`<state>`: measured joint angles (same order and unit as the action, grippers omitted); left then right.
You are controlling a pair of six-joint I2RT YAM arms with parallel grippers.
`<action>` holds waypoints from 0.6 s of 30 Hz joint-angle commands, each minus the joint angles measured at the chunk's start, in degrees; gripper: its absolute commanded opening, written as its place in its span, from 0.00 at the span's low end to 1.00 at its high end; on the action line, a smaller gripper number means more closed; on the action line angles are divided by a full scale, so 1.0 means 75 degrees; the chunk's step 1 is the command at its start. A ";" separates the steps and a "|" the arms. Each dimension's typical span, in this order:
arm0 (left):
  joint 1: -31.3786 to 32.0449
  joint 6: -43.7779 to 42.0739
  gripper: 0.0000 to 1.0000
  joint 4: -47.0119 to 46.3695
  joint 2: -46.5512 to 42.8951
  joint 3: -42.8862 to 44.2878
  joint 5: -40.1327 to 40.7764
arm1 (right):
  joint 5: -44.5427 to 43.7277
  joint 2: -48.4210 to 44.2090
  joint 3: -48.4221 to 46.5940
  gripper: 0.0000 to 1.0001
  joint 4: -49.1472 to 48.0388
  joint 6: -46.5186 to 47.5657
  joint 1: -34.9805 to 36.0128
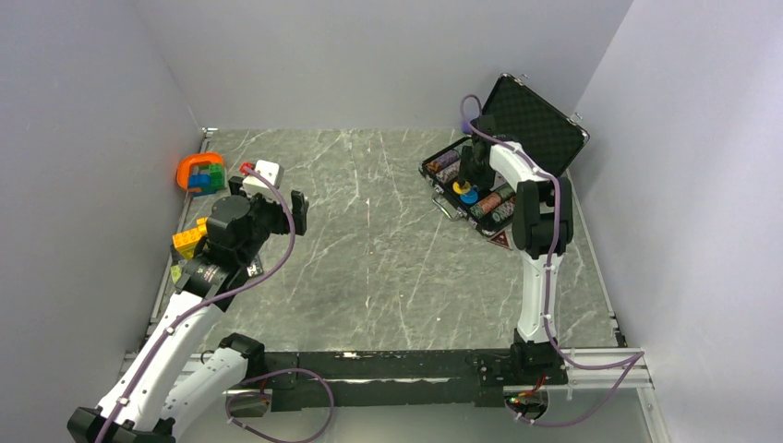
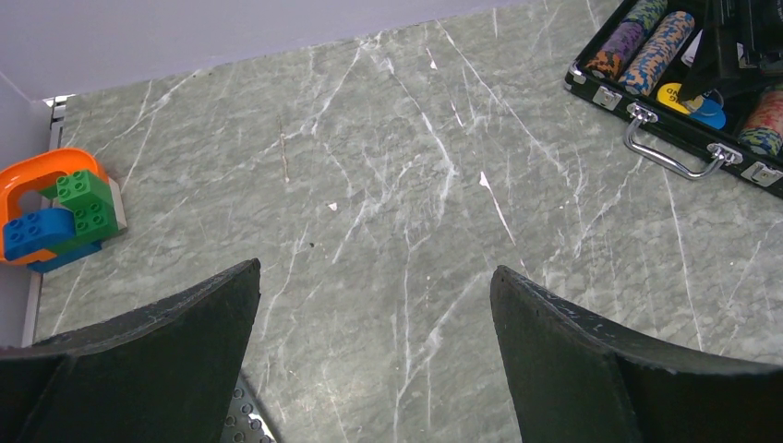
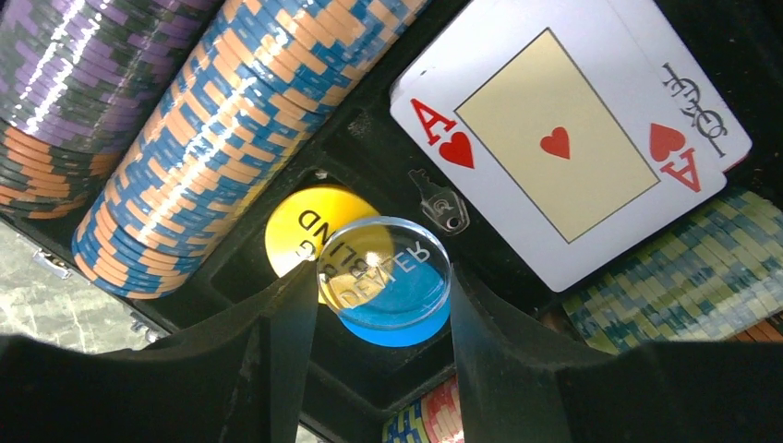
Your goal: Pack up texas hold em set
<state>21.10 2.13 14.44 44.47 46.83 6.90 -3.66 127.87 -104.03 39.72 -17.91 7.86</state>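
Observation:
The black briefcase [image 1: 536, 120] lies open at the back right, lid up and handle [image 2: 672, 159] facing the table's middle. In its foam tray lie a blue-and-orange chip stack [image 3: 231, 120], a purple chip stack [image 3: 65, 83], a card deck [image 3: 563, 138] with the ace of hearts on top, and a yellow disc [image 3: 295, 231]. My right gripper [image 3: 383, 277] hangs just above the tray, shut on a clear dealer disc [image 3: 392, 286] that overlaps the yellow one. My left gripper [image 2: 374, 277] is open over the table's left side, holding nothing.
An orange ring with green and blue toy blocks [image 1: 198, 173] sits at the back left corner. A yellow block [image 1: 189, 238] lies near the left arm. A small key [image 3: 441, 205] rests in the case. Walls close in on three sides.

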 commanded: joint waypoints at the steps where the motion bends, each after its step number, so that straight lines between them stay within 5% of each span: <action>1: 0.0034 -0.0077 0.98 -0.0214 -0.0023 -0.0033 0.0020 | 0.0453 -0.0116 0.0268 0.33 0.0141 -0.0022 0.0180; 10: 0.0034 -0.0075 0.98 -0.0207 -0.0039 -0.0033 0.0022 | 0.0298 -0.0109 0.0266 0.37 0.0266 -0.0073 0.0200; 18: 0.0032 -0.0073 0.98 -0.0202 -0.0038 -0.0036 0.0027 | 0.0062 -0.0142 0.0076 0.64 0.0415 -0.0051 0.0197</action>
<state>21.10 2.13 14.44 44.47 46.83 6.90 -2.52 127.59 -103.39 39.75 -18.15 9.04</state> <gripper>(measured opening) 0.985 0.591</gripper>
